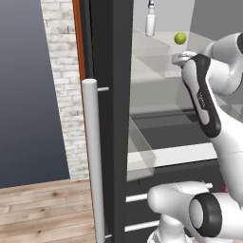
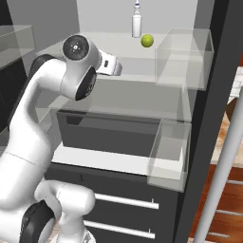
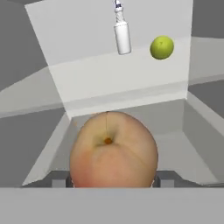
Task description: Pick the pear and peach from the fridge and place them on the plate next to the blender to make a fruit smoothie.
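Arm: white, dark at the joints, it rises from the base in front of the fridge point(image 2: 209, 95) and reaches in over a glass shelf point(image 2: 118, 76); the hand itself is partly in sight in both base views.
Gripper point(image 3: 113, 180): seen from the hand, its two dark finger tips sit either side of the peach, one low at the left and one low at the right, pinching the fruit between them.
Peach point(image 3: 113, 151): pinkish-orange, stem dimple turned toward the hand camera, held right at the gripper, nearer than the shelf's front edge.
Door handle point(image 1: 92, 156): long silver bar on the open black door at the near left; a matching bar slants up at the near right in the right base view.
Door bins: clear boxes on the right-hand door point(image 2: 182, 57), one above the other.
Lower drawers: black fronts with pale bar pulls point(image 2: 126, 201), below a white ledge.
Shelf: clear glass on a pale grey interior, running back to the rear wall.
Pear point(image 3: 162, 47): yellow-green, on the glass shelf far back, well apart from the peach and to its right.
Bottle point(image 3: 122, 35): small, pale, upright, just left of the pear at the far back of the shelf.
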